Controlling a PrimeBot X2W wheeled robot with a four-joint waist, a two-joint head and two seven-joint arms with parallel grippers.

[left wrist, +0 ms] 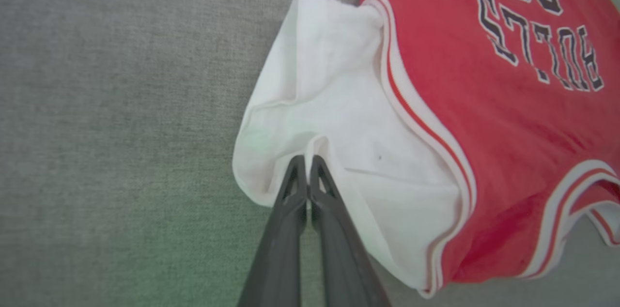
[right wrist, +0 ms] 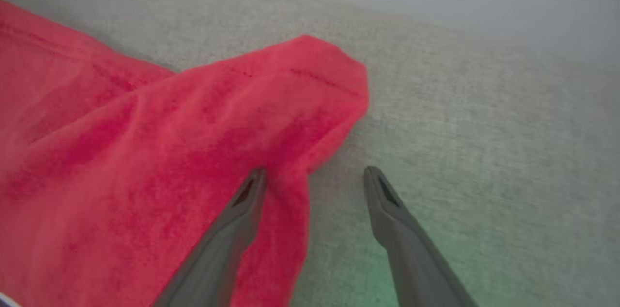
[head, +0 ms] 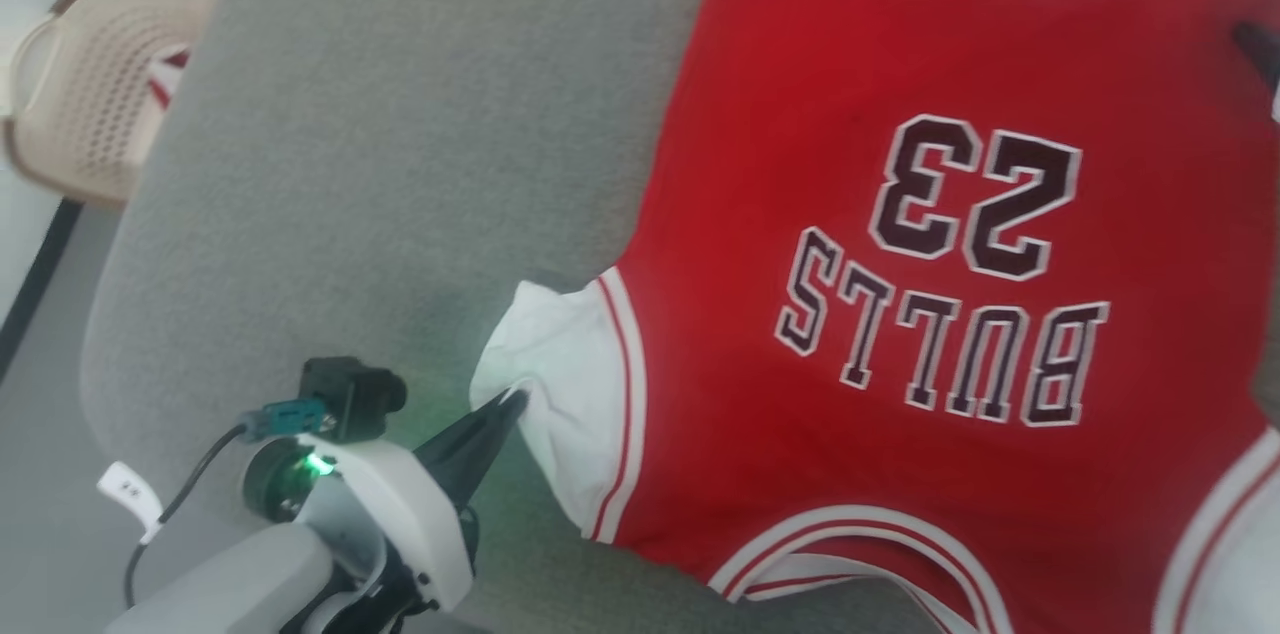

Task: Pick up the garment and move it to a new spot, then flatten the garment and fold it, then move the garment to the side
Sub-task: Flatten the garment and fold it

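A red garment (head: 930,284) with white sleeves lies front up, spread across a grey cloth-covered surface (head: 400,164). Its printed lettering (head: 940,354), "BULLS 23", reads upside down from the robot's head.

Left of the lettering, past the striped seam, the white sleeve (head: 560,384) sits slightly rumpled. The left pincer (head: 515,401) is pressed together on the sleeve's outer edge, pinching a small fold of white cloth; the left wrist view shows the left pincer (left wrist: 308,161) with its fingertips meeting on that fold.

Far from the lettering, at the shirt's bottom edge, a red hem corner (right wrist: 310,79) lies doubled over and a little raised. The right pincer (right wrist: 316,170) is spread wide: one finger lies over the red cloth, the other over bare surface. It grips nothing.

A pale basket (head: 90,84) stands well to the left of the lettering, off the surface.

Risks, as a judgement: the left hold takes very little cloth, so a pull could slip it free. If only the left side pulls while the right stays open, the shirt would likely drag askew and wrinkle. Closing on the doubled corner could lock in the fold.
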